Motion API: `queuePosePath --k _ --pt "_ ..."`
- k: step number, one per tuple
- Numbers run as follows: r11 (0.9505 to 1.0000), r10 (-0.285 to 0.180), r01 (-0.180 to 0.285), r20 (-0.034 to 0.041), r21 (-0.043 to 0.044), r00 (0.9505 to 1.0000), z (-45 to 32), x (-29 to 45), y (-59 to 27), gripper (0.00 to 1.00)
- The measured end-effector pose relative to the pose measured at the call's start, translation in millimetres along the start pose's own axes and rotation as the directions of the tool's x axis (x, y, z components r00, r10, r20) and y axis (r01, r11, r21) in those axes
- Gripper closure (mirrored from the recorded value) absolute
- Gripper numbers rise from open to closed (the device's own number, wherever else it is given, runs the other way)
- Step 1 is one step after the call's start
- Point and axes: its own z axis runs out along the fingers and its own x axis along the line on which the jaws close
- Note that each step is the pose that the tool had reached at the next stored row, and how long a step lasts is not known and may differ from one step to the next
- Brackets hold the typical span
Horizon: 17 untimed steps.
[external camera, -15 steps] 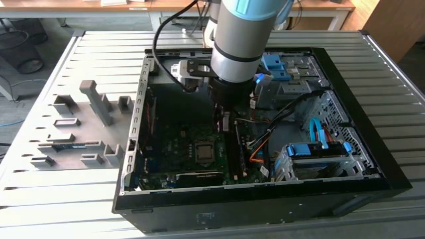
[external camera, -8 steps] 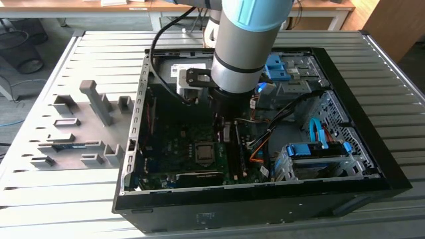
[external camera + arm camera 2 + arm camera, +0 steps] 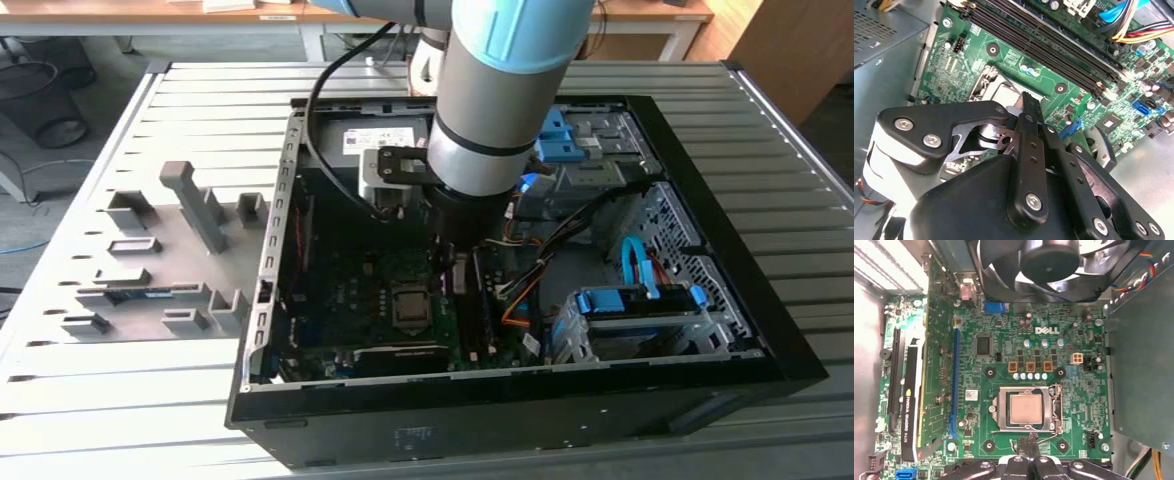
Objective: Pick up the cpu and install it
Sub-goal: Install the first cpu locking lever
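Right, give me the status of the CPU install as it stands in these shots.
Looks done: the small square silver-topped cpu already sits inside the metal socket frame on the green motherboard. In hand: nothing visible; the black gripper hangs at the socket's edge, inside the open black computer case. Left: I can't tell whether the socket is latched.

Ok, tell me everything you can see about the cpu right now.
The cpu is a small flat square chip with a dull silver-grey metal top. In the first wrist view it lies flat in the metal-framed socket on the green motherboard, level with the frame around it. The gripper hangs just beside the socket's edge and does not touch the chip. In the exterior view it shows as a pale square inside the open computer case.
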Motion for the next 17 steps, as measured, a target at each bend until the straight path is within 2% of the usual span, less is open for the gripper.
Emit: queuePosePath --k 5,9,10,14,17 --pt "0.9996 -0.027 0.026 -0.0173 -0.0032 0.9995 3.7 -0.1 -2.0 0.90" --pt "0.9992 -0.040 0.040 -0.0374 -0.0050 0.9985 5.6 -0.1 -2.4 0.90" --pt "0.9992 -0.040 0.040 -0.0406 -0.0052 0.9984 5.6 0.3 -2.4 0.90" --pt "0.9992 -0.039 0.039 -0.0448 -0.0052 0.9982 5.8 1.0 -2.4 0.90" --pt "0.9993 -0.038 0.038 -0.0569 -0.0060 0.9976 6.9 1.1 -2.9 0.90"
